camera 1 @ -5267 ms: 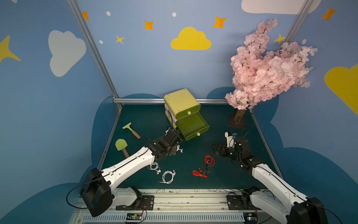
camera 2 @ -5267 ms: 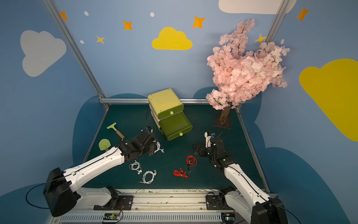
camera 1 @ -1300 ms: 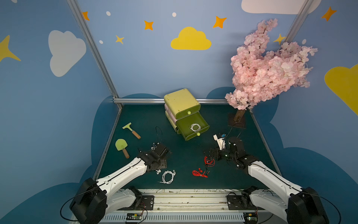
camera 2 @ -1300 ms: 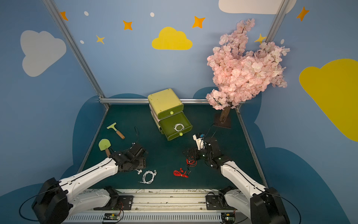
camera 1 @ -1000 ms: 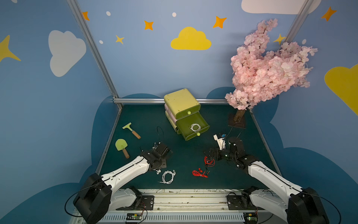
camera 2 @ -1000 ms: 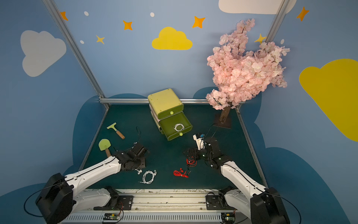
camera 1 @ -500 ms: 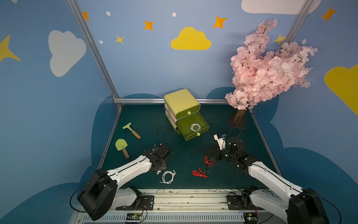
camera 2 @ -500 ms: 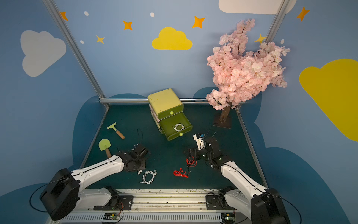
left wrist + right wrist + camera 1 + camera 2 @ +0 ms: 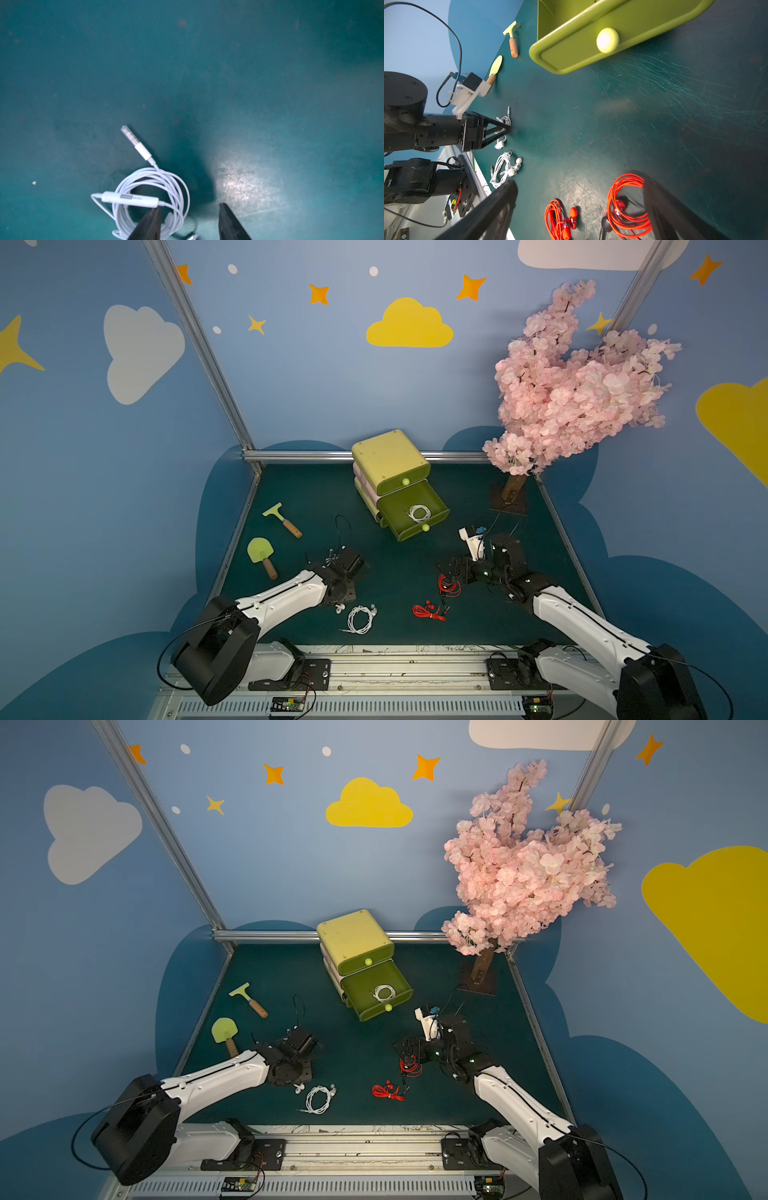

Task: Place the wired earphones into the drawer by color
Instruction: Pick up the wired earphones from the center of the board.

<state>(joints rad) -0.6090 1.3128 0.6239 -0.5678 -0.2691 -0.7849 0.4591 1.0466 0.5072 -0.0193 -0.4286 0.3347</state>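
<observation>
Two open claws: left claw (image 9: pixel 190 206) half-hides white earphones (image 9: pixel 128 198), right claw (image 9: pixel 579 182) straddles red earphones (image 9: pixel 611 197).

In both top views the left arm (image 9: pixel 286 598) is covering most of a white earphone coil (image 9: pixel 340 607), only earbuds peeking out. In its wrist view that coil (image 9: pixel 179 187) is running off the frame under a left finger (image 9: pixel 149 224). A right finger (image 9: pixel 664 207) is hiding part of a red coil (image 9: pixel 611 199).
</observation>
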